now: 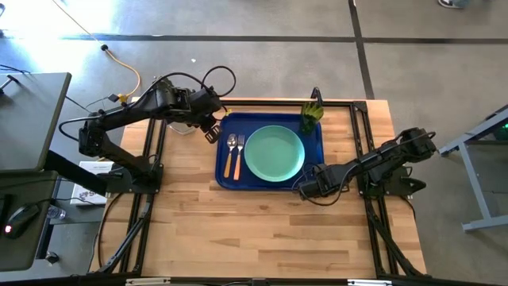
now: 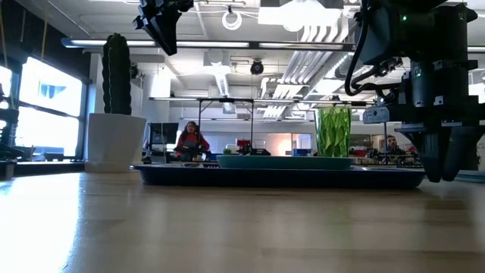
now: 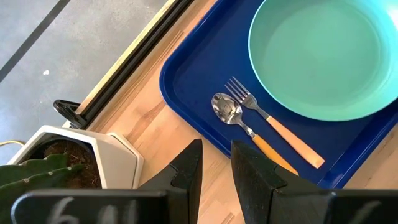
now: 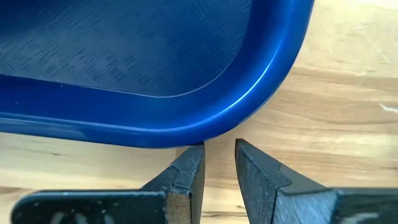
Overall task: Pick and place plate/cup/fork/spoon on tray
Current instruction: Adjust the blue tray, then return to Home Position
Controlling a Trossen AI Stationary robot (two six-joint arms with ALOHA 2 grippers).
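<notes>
A: Dark-blue rectangular plastic tray point(image 1: 224, 151) — where versus the jaws?

B: Right gripper point(image 4: 219, 163) at its near corner, left gripper point(image 3: 214, 163) above its far-left edge. Both slightly parted, empty.

A: Count?

B: One mint-green round plate point(image 1: 274, 152), one wood-handled fork point(image 1: 236, 158), one spoon point(image 1: 230, 157), one dark-green tumbler point(image 1: 310, 117), all on it.

High cam looks straight down on whole table point(image 1: 262, 230); low cam sits at tabletop level facing the room; both wrist cams look down, close, and, w/ the others, share the tray point(image 1: 225, 176) point(image 2: 280, 178) point(image 3: 186, 81) point(image 4: 155, 118).
</notes>
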